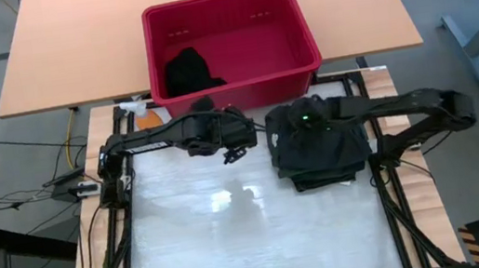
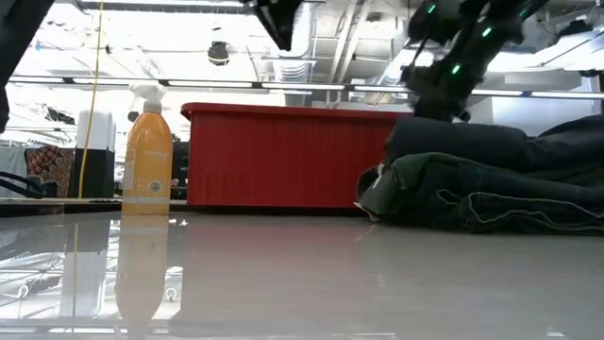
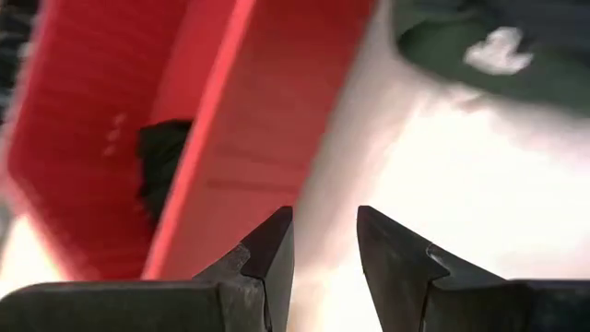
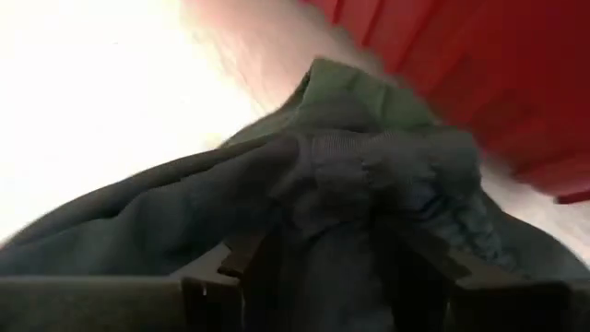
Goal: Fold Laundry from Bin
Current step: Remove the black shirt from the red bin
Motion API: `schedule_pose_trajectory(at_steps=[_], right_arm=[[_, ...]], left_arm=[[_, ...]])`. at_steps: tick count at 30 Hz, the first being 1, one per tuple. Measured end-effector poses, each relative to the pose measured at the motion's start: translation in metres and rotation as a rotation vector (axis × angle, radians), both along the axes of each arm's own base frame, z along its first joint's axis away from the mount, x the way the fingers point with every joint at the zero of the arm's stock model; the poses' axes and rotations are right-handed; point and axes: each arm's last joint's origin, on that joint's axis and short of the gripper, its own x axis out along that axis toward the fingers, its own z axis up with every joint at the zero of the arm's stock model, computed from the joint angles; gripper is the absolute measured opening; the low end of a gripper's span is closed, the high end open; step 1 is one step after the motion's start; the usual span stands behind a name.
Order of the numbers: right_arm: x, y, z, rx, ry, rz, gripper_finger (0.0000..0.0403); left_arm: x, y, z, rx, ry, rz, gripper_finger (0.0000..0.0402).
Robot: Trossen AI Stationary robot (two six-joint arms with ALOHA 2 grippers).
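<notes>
One red bin (image 1: 300, 27) shows in the high view, holding one dark garment (image 1: 188, 69); one folded stack (image 1: 316, 147) lies just in front of it under the right gripper (image 1: 306, 117). Low view: stack (image 2: 491, 184), one orange spray bottle (image 2: 149, 156). Left wrist: left gripper (image 3: 324, 244) narrowly parted, empty, near the bin wall. Right wrist: fingers (image 4: 263, 263) straddle a cloth fold; grip uncertain. Advice: press flat, release squarely.

no readable text found anywhere; label on the orange spray bottle (image 2: 149, 162) too small and blurred to make out.
</notes>
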Motion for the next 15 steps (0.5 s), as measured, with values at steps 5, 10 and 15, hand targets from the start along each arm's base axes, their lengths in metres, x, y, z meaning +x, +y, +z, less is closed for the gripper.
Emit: schedule_pose_trajectory(at_steps=[5,10,15], right_arm=[[0.022,-0.009,-0.028,0.017,0.049,-0.005,0.0191],[0.031,-0.008,-0.018,0.05,0.109,0.013,0.0191],[0.028,0.0,0.035,0.063,0.084,0.024,0.0191]], left_arm=[[-0.011,-0.011,0.001,0.068,0.033,0.028,0.011],[-0.045,-0.015,-0.007,0.055,0.036,0.014,0.011],[-0.081,-0.012,-0.024,-0.092,-0.166,-0.018,0.011]])
